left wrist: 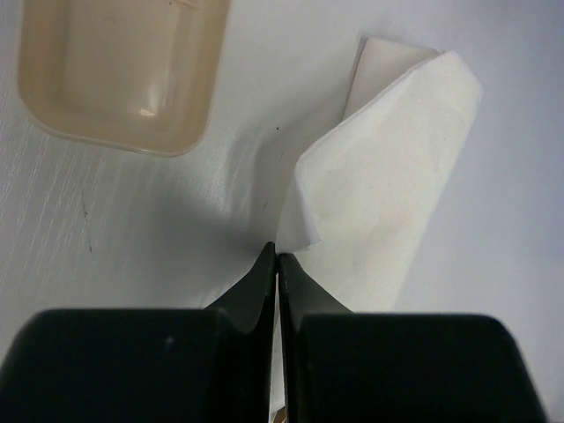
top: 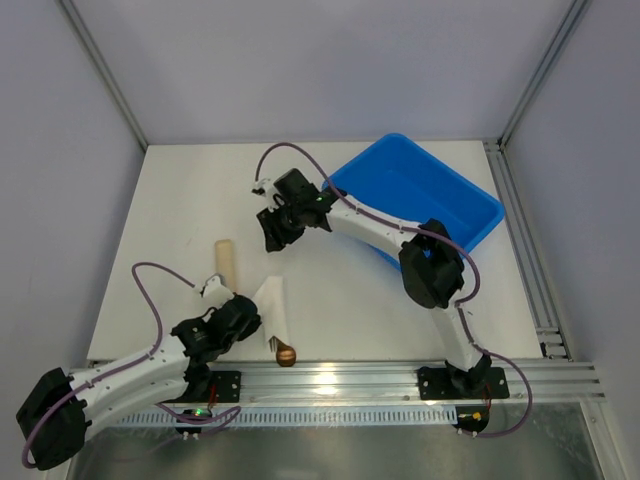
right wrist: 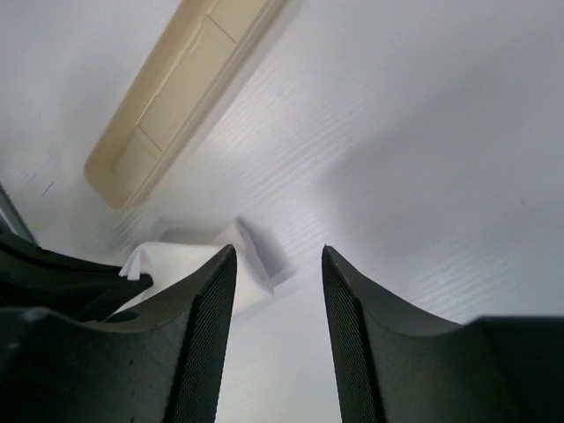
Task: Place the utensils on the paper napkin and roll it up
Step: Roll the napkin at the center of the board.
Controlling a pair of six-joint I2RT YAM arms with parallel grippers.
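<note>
The paper napkin [top: 272, 308] lies folded over lengthwise near the table's front edge, one flap [left wrist: 388, 167] lifted. My left gripper [left wrist: 278, 254] is shut, with a corner of that flap pinched at its tips. A gold-bronze spoon bowl [top: 286, 355] sticks out from the napkin's near end. A fork's tines stick out beside it. My right gripper [right wrist: 278, 251] hangs open above bare table beyond the napkin [right wrist: 189, 260], nothing between its fingers. In the top view the right gripper [top: 272, 235] is well behind the napkin.
A tan beige tray [top: 227, 262] lies just left of the napkin and shows close by in the left wrist view [left wrist: 123, 70]. A blue bin [top: 440, 205] stands at the back right, with the right arm reaching past its front corner.
</note>
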